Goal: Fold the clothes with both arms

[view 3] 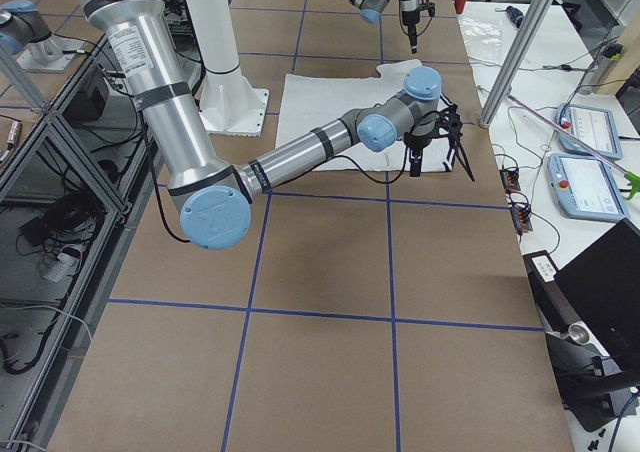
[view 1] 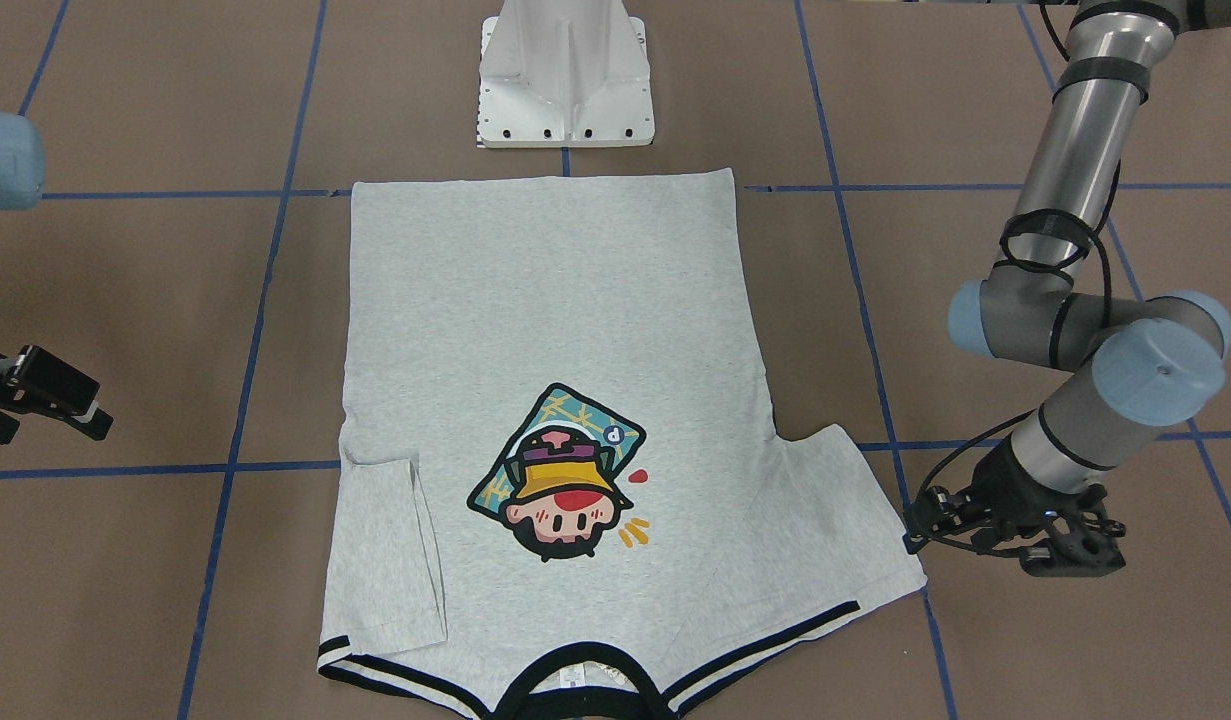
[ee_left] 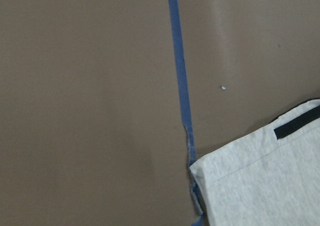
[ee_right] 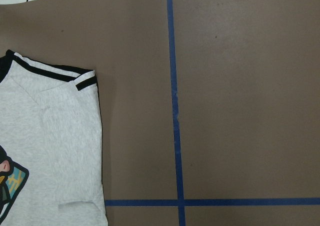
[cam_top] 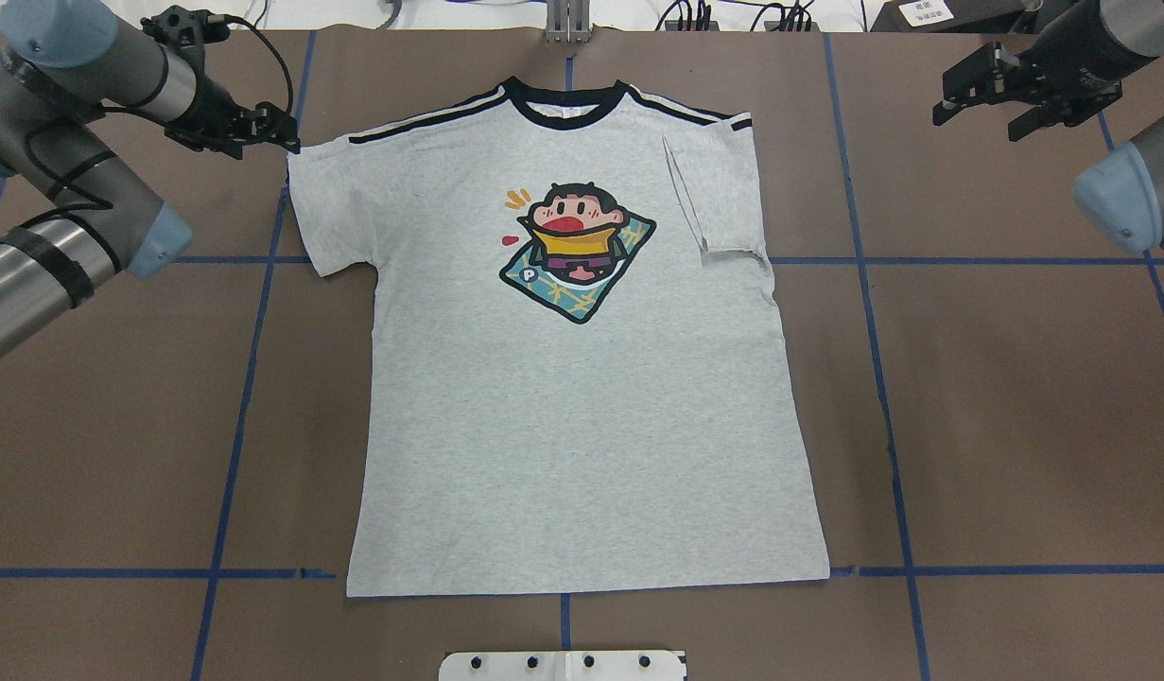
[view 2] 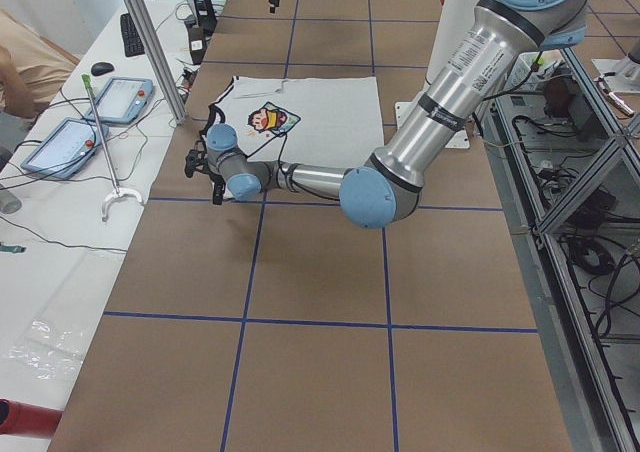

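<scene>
A brown table [cam_top: 1016,397] gridded with blue tape lines [cam_top: 875,322] bears a white metal pedestal [view 1: 565,90]. The light heather-grey T-shirt with black collar [cam_top: 582,397] lies flat, print up. The black left gripper [cam_top: 274,132] is just beside its spread sleeve, jaws wide open, while the black right gripper [cam_top: 979,113] hangs well apart, spread and empty

T-shirt [cam_top: 582,426] matt heather cloth; table [cam_top: 1016,426] matt, paper-like; left arm [view 1: 1085,150] glossy metal.
</scene>
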Motion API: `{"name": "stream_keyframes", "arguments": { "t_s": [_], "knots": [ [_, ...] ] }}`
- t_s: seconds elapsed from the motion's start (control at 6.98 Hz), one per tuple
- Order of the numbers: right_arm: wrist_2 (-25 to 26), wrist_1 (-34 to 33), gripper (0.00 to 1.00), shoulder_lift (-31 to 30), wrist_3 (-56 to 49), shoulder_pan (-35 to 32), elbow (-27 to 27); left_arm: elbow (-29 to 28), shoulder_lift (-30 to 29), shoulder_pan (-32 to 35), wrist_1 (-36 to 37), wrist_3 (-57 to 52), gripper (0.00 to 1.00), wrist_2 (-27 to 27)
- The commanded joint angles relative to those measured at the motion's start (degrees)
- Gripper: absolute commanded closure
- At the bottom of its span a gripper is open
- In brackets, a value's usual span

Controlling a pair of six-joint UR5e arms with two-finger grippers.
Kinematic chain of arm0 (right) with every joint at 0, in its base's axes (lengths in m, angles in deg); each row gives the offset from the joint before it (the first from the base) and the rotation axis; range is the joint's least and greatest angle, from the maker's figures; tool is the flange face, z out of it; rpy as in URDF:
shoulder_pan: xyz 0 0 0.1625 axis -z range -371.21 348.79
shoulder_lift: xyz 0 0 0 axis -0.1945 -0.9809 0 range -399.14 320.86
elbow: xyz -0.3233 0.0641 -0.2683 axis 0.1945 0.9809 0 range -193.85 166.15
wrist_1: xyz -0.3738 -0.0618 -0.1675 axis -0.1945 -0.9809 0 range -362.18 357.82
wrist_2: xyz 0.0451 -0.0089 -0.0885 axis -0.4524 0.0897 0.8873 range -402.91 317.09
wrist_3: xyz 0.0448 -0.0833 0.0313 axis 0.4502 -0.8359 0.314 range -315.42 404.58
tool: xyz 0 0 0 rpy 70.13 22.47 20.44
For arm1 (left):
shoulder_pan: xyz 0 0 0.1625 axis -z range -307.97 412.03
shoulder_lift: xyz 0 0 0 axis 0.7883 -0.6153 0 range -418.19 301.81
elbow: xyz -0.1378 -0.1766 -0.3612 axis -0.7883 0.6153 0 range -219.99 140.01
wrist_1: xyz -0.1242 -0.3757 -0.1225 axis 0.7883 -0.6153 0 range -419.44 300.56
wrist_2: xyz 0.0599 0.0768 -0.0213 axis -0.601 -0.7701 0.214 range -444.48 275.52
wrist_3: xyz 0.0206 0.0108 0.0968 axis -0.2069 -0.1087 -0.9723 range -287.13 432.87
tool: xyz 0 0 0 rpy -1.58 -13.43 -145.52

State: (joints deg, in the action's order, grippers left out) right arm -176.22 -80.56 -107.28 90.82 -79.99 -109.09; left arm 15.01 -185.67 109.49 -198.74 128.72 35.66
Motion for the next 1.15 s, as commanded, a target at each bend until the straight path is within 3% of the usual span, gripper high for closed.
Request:
{"name": "stream_keyframes", "arguments": {
  "t_s": [0.0,0.43,1.0],
  "knots": [
    [0.24,0.07,0.0,0.2,-0.09,-0.39,0.22,-3.58,-1.37,-1.29,-3.09,2.59,0.16,-4.46],
    [0.33,0.6,0.0,0.46,-0.09,-0.22,0.84,-6.22,-2.77,-1.47,-3.0,-2.06,0.29,-6.59],
    [0.42,0.6,0.0,0.55,-0.09,-0.22,1.19,-6.31,-3.57,-2.78,-3.09,-2.15,0.38,-6.5]
  ]
}}
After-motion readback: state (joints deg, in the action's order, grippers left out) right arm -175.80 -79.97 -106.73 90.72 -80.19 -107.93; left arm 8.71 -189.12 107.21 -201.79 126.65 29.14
